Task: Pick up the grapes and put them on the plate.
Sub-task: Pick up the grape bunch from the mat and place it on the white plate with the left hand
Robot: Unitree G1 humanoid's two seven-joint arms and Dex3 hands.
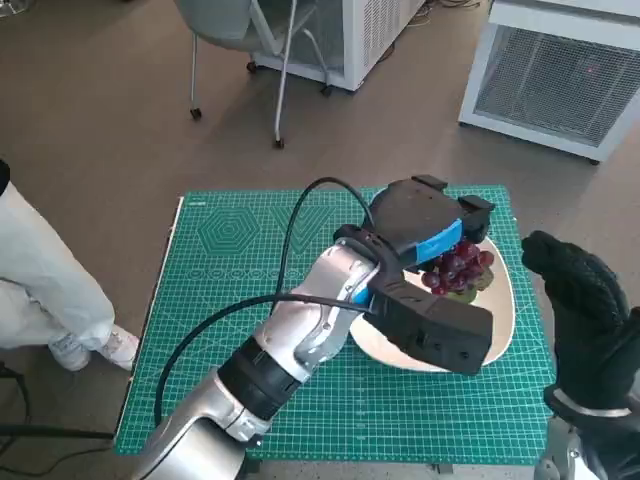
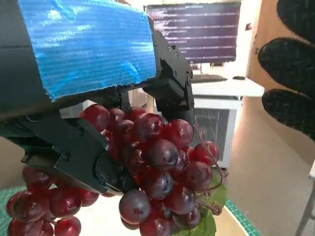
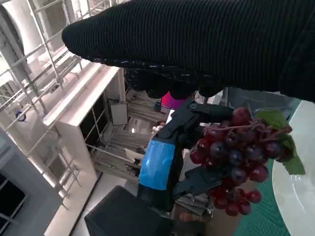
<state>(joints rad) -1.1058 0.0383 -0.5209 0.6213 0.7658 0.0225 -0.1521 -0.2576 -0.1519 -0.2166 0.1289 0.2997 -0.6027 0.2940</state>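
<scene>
From the head camera I see my left hand out over the right half of the green cutting mat, with its blue-taped side turned to my right and toward the near edge. It has the bunch of red grapes gripped between its black fingers: the bunch sits on the side of the hand toward my right, hanging over the white plate, with a bit of green leaf showing under the berries. From this angle I cannot tell whether the lowest grapes touch the plate or hang just above it.

The left wrist camera gives the closer look. The fingers are closed around the cluster, one black part pressing in across the berries and another behind them, so the grapes bulge out between and below. A thin brown stem loops along one side and the green leaf sits beneath. The pale surface of the plate shows right under the bunch.

My right hand, in the black knitted glove, is raised beside the plate at the mat's right edge, near the grapes but apart from them. Its fingers are spread and it holds nothing. In the right wrist camera the glove fills the upper part, and beyond it I see the taped left hand holding the grapes beside the plate's rim.

A person's white trouser leg and shoe stand off the mat's left side.
</scene>
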